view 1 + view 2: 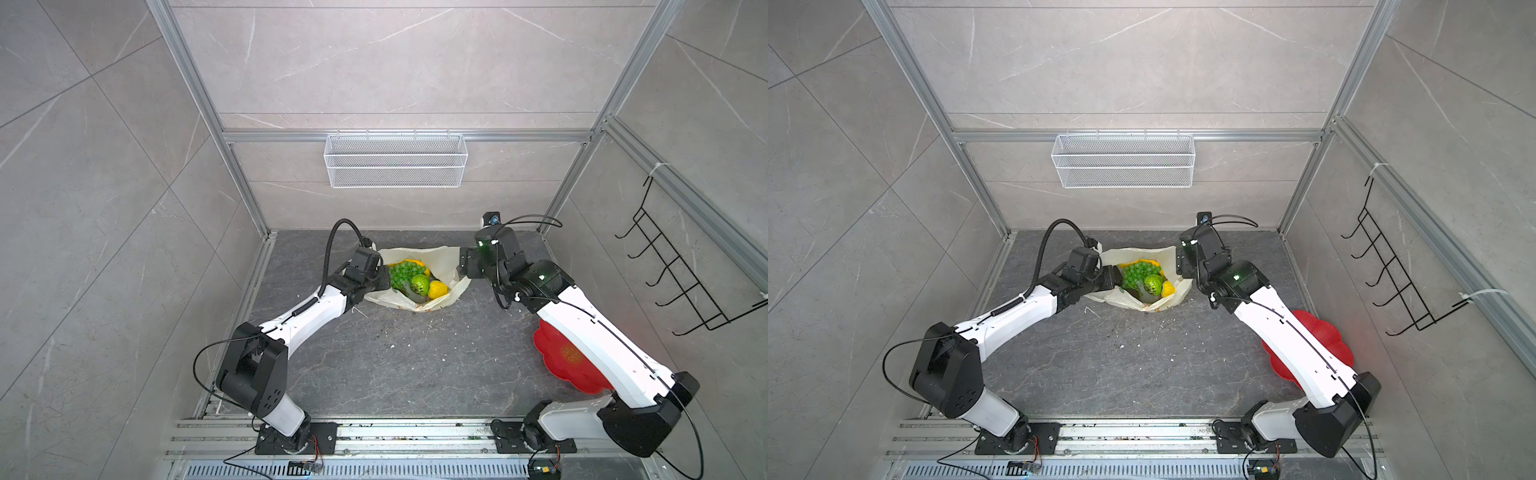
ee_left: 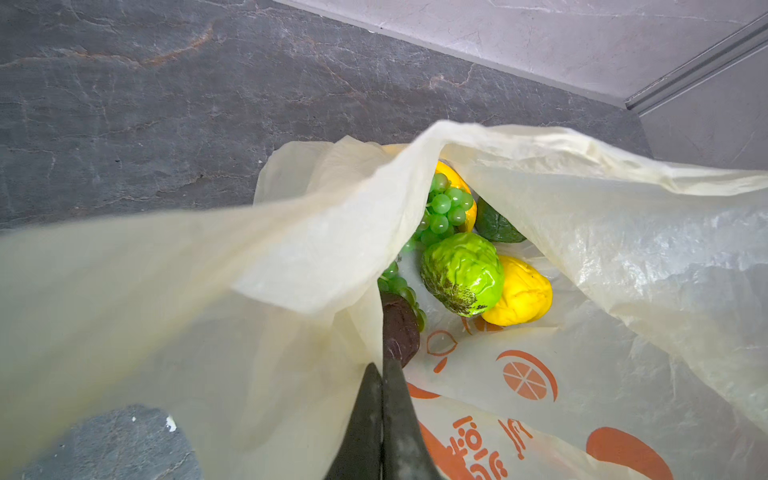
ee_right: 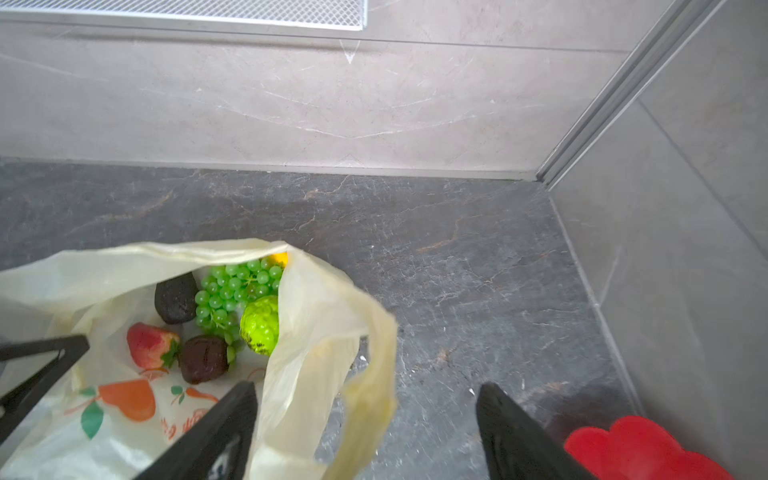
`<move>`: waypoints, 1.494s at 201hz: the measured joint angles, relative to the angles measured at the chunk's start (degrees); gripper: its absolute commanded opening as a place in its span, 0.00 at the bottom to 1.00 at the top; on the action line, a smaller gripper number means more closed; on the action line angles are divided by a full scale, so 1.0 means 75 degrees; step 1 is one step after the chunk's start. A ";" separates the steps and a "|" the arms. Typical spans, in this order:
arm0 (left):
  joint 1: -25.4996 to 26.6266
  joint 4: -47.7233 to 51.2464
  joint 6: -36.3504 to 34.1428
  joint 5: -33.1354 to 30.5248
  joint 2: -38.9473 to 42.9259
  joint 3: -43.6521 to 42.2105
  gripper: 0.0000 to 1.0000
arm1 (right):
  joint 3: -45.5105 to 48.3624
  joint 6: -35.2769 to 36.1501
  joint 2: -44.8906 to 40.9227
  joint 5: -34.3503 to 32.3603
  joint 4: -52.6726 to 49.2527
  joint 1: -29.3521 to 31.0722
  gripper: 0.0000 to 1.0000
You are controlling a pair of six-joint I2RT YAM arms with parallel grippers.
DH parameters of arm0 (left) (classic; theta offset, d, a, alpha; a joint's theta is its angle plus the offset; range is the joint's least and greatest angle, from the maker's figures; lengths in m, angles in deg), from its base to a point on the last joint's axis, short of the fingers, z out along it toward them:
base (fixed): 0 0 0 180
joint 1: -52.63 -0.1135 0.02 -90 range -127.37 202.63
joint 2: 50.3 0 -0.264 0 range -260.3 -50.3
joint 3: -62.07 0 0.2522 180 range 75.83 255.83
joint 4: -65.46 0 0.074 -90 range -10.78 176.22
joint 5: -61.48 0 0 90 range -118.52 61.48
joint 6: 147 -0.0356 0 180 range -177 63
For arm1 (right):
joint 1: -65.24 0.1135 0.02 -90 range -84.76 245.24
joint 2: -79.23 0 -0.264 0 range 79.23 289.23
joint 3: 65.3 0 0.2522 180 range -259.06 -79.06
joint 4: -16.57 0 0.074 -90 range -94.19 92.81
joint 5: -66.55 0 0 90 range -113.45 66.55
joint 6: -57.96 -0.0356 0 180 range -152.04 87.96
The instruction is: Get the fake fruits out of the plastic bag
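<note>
Fake fruits (image 3: 224, 316) all sit inside the plastic bag (image 1: 442, 257), none out on the table (image 1: 395, 357). Bag lies at the far middle of the table, mouth spread open between the two arms. Inside: green grape bunch (image 1: 405, 272) toward the left side, bumpy green fruit (image 1: 419, 284) touching it, yellow citrus (image 1: 437, 289) just beside that. A second yellow fruit (image 2: 451, 174) pokes out behind the grapes. Right wrist view also shows a red strawberry (image 3: 151, 345) and two dark brown pieces (image 3: 176, 297) near the grapes, all resting on the printed bag bottom.

Left gripper (image 2: 382, 368) is at the bag's left edge, jaws pressed fully together, bag film pinched and pulled up taut from it. Right gripper (image 3: 368, 388) is at the bag's right edge, jaws spread wide, gripping nothing; a blurred loop handle (image 3: 370, 374) hangs loose between them, one finger over the bag opening.

Red flower-shaped plate (image 1: 557, 357) is on the table near right, partly under the right arm, well apart from the bag. White wire basket (image 1: 395, 160) hangs on the back wall, black hook rack (image 1: 681, 274) on the right wall.
</note>
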 measured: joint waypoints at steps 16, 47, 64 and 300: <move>0.0000 -0.0009 -0.0003 -0.0029 0.0000 -0.0003 0.00 | -0.0399 0.0061 -0.0012 -0.0460 -0.0385 0.0813 0.84; 0.0003 -0.0023 -0.0003 -0.0085 0.0012 -0.0032 0.00 | -0.1306 0.0169 0.0297 -0.0714 -0.0708 0.2165 0.83; 0.0003 -0.0044 -0.0003 -0.0134 0.0044 -0.0105 0.00 | -0.1510 0.0163 0.0705 -0.0653 -0.0694 0.2253 0.83; 0.0000 -0.0239 0.0076 -0.0227 0.0297 -0.0624 0.00 | -0.1480 -0.0356 0.5520 -0.0189 -0.1393 -0.0114 0.24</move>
